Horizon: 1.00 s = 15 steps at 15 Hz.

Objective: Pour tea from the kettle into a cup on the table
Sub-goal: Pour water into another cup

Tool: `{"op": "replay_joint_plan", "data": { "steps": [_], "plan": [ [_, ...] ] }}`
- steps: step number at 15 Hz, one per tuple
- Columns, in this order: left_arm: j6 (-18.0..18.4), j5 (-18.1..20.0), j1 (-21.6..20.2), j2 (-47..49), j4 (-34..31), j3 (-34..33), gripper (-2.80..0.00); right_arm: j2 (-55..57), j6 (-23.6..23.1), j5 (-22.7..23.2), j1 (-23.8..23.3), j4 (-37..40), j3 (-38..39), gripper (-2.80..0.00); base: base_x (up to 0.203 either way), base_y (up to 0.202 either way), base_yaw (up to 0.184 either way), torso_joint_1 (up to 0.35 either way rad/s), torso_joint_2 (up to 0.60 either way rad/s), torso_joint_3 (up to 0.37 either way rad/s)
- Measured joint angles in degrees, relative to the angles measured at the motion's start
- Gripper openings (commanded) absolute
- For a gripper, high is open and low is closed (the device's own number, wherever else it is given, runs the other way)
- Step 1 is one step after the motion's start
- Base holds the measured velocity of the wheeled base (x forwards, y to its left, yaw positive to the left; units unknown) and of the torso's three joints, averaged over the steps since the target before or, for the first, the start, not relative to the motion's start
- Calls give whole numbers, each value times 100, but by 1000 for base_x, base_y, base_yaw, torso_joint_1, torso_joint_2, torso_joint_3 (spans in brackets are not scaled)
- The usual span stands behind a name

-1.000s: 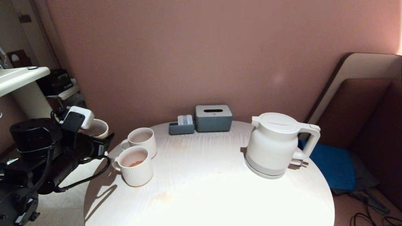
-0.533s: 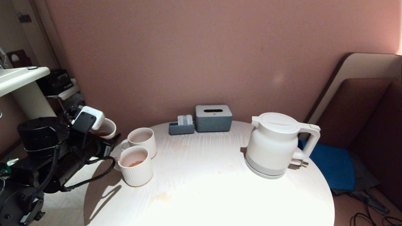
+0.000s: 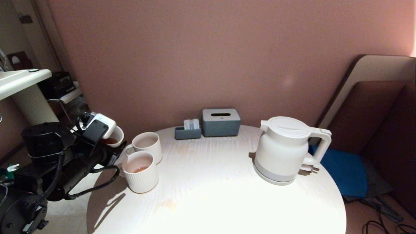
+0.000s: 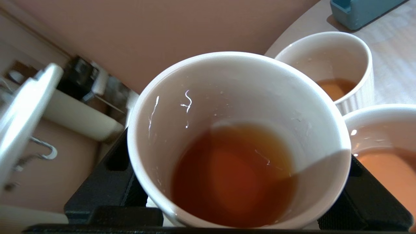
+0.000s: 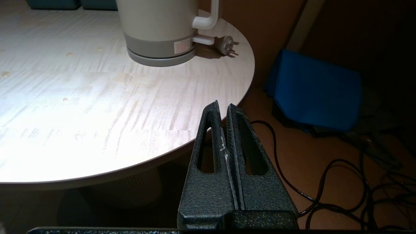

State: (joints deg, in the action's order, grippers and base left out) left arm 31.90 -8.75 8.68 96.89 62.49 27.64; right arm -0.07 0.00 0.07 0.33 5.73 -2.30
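Observation:
My left gripper (image 3: 112,144) is shut on the small white cup (image 3: 116,137), holding it in the air just off the left edge of the round table (image 3: 211,195). In the left wrist view the black fingers (image 4: 110,182) flank the cup (image 4: 240,94), and reddish tea (image 4: 234,175) lies in its bottom. The white kettle (image 3: 282,149) stands upright on the table's right side, lid shut, handle to the right. In the right wrist view the kettle (image 5: 156,29) is far ahead. My right gripper (image 5: 222,105) is shut and empty, parked low beside the table (image 5: 81,97).
Two ribbed white mugs (image 3: 147,145) (image 3: 140,174) stand at the table's left edge, right beside the held cup, each with a little tea. A grey tissue box (image 3: 221,122) and small holder (image 3: 187,131) sit at the back. A blue cushion (image 3: 344,169) and cables (image 5: 357,182) lie on the bench seat at right.
My left gripper has carried the cup to the right, toward the table edge and the mugs, and slightly lower, with the wrist rolling. The right arm and the kettle have not moved.

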Motion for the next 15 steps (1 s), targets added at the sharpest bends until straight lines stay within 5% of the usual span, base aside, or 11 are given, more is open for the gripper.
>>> {"op": "replay_joint_plan", "data": {
  "steps": [15],
  "plan": [
    [1976, -2, 126, 162, -41, 174, -280, 0, 0, 2, 0, -4, 2, -280, 0, 0, 0, 0, 0, 0]
  ]
}}
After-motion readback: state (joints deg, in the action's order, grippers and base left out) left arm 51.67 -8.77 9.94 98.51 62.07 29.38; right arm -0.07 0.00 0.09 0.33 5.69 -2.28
